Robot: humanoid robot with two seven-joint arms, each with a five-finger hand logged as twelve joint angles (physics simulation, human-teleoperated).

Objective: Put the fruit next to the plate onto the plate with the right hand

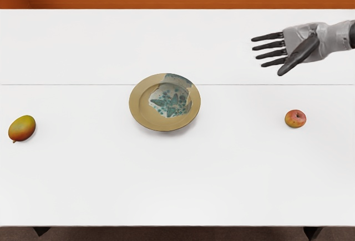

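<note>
Two fruits: apple (295, 118) right of plate (137, 105), mango (22, 128) far left | right hand (295, 44) spread, empty | arm (341, 34) cropped

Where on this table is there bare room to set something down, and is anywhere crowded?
Bare table runs along the whole front edge, below the plate. Wide gaps lie between the mango and the plate, and between the plate and the apple. Nowhere is crowded; only the back right is taken, by the open right hand.
</note>
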